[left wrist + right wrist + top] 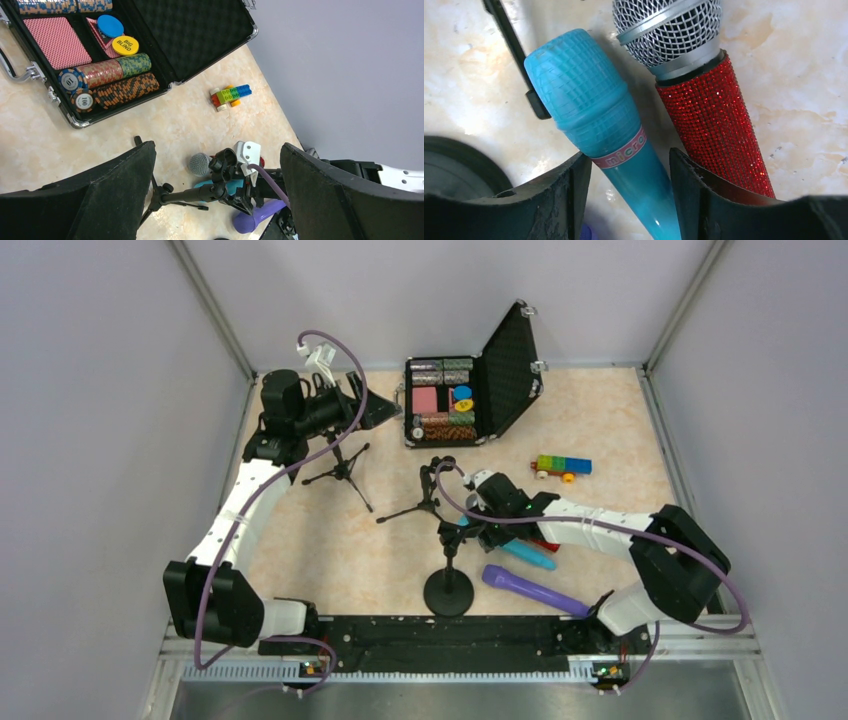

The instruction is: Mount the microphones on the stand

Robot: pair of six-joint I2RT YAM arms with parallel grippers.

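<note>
Glittery red microphone, metal mesh head

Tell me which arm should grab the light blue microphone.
Right. The right end effector straddles the handle of the light blue microphone, a finger each side. The left end effector hangs open far off by the poker case.

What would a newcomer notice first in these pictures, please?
The right tool straddles the light blue microphone, lying beside the glittery red microphone right of centre. At the far edge, an open black case shows poker chips. The purple microphone lies near the front edge.
</note>
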